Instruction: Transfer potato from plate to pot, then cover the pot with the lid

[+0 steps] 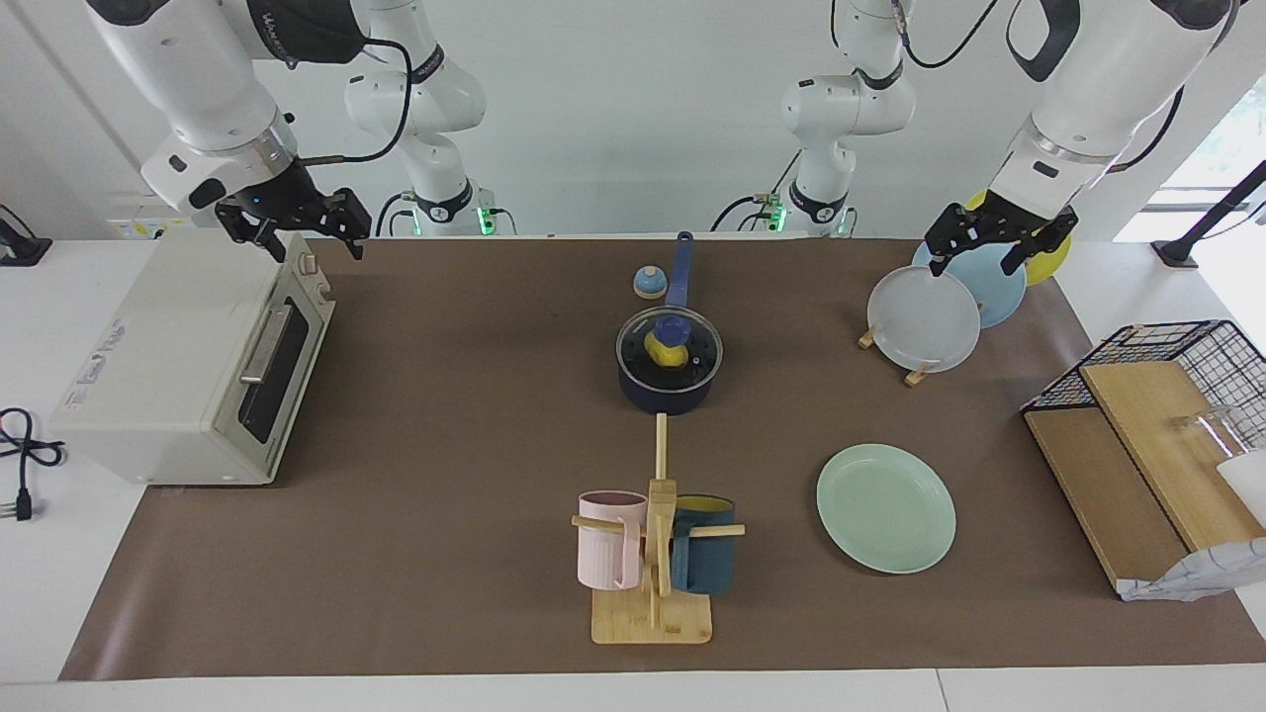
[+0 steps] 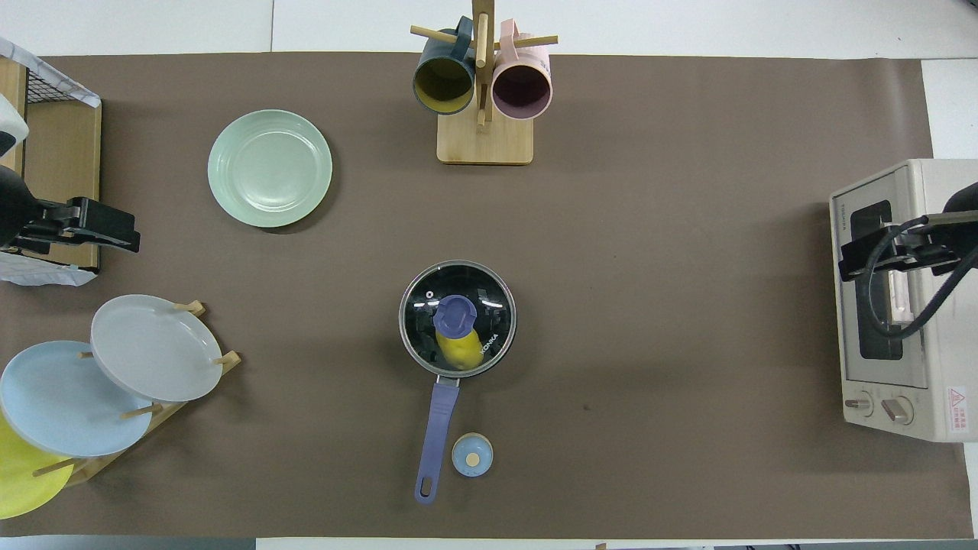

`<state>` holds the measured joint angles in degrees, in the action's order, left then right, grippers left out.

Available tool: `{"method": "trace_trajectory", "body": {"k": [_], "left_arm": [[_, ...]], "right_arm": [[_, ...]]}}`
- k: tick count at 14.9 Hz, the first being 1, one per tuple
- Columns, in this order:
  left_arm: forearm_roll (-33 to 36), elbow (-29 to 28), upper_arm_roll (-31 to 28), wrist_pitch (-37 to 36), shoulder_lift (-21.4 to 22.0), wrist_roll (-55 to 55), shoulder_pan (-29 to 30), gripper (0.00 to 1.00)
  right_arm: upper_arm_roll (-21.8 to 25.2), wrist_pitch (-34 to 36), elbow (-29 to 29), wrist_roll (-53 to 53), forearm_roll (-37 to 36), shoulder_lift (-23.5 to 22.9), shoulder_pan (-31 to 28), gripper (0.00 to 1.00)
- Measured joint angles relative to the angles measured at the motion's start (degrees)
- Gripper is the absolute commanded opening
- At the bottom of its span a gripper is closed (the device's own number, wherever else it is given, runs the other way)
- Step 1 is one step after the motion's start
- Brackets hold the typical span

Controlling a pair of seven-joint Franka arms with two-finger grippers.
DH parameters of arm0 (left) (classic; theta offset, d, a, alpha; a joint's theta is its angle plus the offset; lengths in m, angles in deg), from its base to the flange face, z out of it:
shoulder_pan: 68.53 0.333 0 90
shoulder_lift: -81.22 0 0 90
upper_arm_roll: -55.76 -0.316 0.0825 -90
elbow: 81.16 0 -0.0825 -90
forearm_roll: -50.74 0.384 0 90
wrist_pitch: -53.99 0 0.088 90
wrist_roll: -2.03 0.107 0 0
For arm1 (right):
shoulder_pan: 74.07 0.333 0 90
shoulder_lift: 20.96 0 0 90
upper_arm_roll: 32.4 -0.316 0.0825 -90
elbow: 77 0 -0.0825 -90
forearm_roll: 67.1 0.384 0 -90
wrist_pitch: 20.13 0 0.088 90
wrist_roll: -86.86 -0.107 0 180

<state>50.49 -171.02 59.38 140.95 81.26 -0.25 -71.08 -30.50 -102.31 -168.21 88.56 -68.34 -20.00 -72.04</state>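
Both steps look finished. In the facing view, the right hand [image 1: 293, 228] hangs released and empty over the white toaster oven [image 1: 188, 356]. Mid-surface, the small bright yellow lumpy potato [image 1: 669, 351] sits inside the dark navy saucepan [image 1: 669, 390], seen through the seated clear glass lid [image 1: 670, 348]. The round mint-green plate [image 1: 886, 507] lies bare. The left hand [image 1: 995, 240] hangs released and empty over the plate rack [image 1: 895, 358].
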Motion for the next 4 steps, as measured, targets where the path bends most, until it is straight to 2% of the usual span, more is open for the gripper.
{"method": "trace_trajectory", "body": {"k": [4], "left_arm": [[0.00, 0.00, 0.00, 0.00, 0.00, 0.00, 0.00, 1.00]], "right_arm": [[0.03, -0.16, 0.00, 0.00, -0.02, 0.00, -0.02, 1.00]]}}
